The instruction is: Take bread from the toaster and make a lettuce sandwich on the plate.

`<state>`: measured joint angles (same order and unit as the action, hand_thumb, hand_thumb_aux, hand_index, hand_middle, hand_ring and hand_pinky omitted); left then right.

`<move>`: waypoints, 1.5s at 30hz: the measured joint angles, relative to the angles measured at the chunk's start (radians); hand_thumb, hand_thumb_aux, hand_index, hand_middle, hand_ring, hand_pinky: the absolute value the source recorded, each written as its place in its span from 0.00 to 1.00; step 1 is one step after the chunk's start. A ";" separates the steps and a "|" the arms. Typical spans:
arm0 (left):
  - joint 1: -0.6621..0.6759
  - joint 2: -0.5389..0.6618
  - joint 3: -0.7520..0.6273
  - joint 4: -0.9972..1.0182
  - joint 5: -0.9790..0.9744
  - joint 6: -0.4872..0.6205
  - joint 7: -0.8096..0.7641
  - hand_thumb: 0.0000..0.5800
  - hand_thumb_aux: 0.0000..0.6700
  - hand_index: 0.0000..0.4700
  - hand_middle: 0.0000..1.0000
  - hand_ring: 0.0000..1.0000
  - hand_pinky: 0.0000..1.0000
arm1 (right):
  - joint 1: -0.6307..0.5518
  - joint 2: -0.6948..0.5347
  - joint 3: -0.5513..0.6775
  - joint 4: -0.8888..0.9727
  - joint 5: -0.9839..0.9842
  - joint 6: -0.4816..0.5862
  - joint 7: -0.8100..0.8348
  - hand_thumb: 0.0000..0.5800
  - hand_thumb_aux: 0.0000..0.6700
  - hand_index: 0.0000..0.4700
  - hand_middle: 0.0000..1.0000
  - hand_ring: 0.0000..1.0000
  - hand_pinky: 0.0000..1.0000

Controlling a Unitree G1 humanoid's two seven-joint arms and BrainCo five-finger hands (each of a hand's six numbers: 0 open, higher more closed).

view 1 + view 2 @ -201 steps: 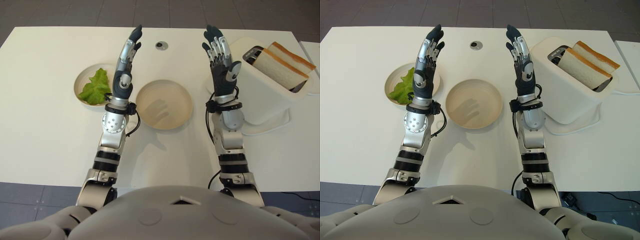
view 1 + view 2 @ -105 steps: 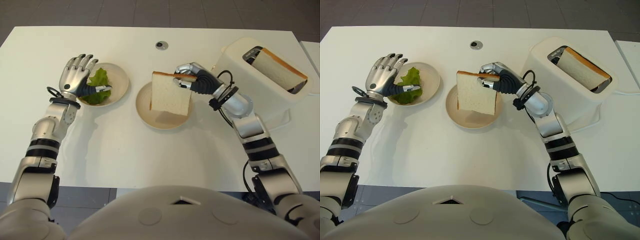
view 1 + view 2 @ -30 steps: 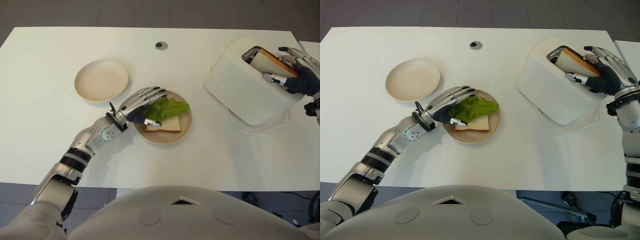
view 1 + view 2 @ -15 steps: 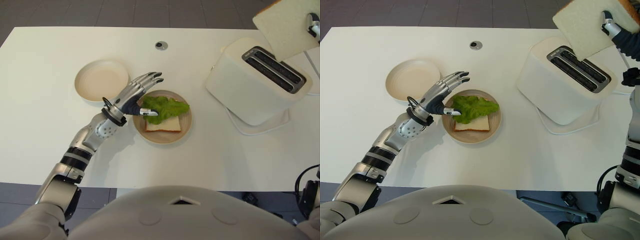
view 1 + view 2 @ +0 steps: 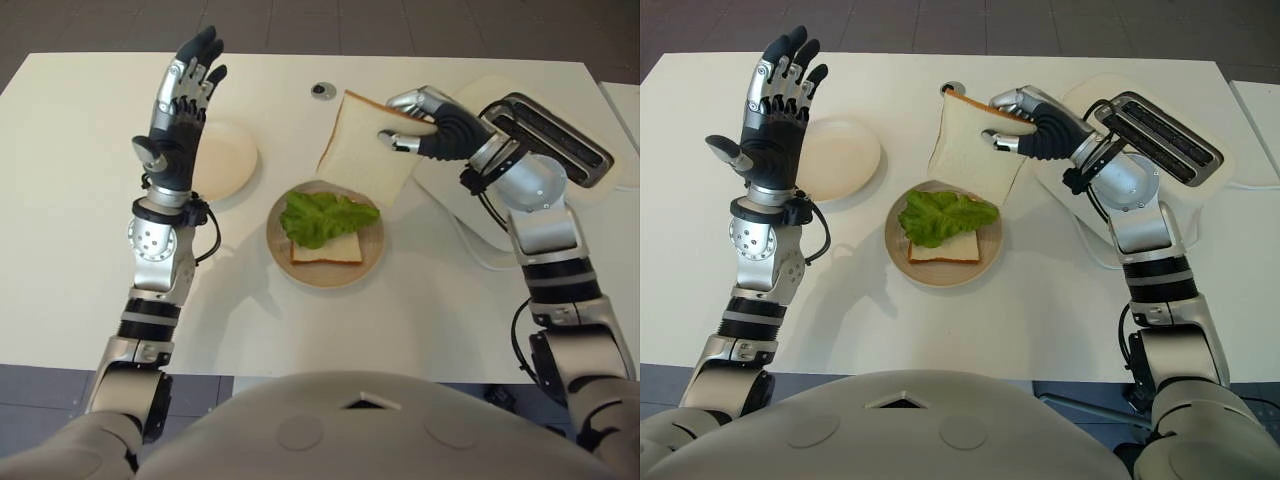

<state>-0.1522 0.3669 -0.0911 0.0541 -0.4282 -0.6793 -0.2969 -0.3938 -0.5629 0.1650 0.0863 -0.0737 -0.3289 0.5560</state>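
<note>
A tan plate [image 5: 371, 262] in the middle of the table carries a slice of bread [image 5: 340, 248] with a green lettuce leaf [image 5: 322, 217] lying on top. My right hand [image 5: 430, 126] is shut on a second slice of bread [image 5: 368, 150], holding it tilted in the air just above the plate's far right edge. The white toaster [image 5: 545, 135] stands at the right with both slots empty. My left hand [image 5: 180, 110] is raised upright and open over the table's left part, holding nothing.
An empty tan dish [image 5: 225, 160] sits on the left, partly behind my left hand. A small round metal fitting [image 5: 322, 90] is set in the tabletop at the back. A white cable [image 5: 470, 240] runs in front of the toaster.
My right hand has carried the second bread slice from high above the toaster down and left to above the plate. My left hand has drawn back from the lettuce and risen upright.
</note>
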 measured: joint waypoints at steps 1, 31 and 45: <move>0.003 -0.002 0.001 0.000 -0.006 -0.001 -0.034 0.00 0.00 0.00 0.00 0.00 0.00 | -0.009 0.015 0.027 0.046 0.001 -0.008 0.034 1.00 1.00 1.00 1.00 1.00 1.00; 0.063 0.091 -0.204 0.252 0.839 -0.243 -0.086 0.00 0.00 0.00 0.00 0.00 0.00 | -0.136 0.192 0.235 0.606 -0.237 -0.256 -0.052 0.00 0.00 0.00 0.87 0.87 0.87; -0.027 0.100 -0.313 0.329 0.959 -0.221 0.083 0.00 0.00 0.00 0.00 0.00 0.00 | -0.118 0.205 0.016 0.432 -0.160 -0.095 -0.228 0.00 0.00 0.00 0.00 0.00 0.00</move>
<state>-0.1792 0.4674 -0.4044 0.3834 0.5312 -0.9006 -0.2136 -0.5117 -0.3574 0.1809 0.5181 -0.2341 -0.4235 0.3282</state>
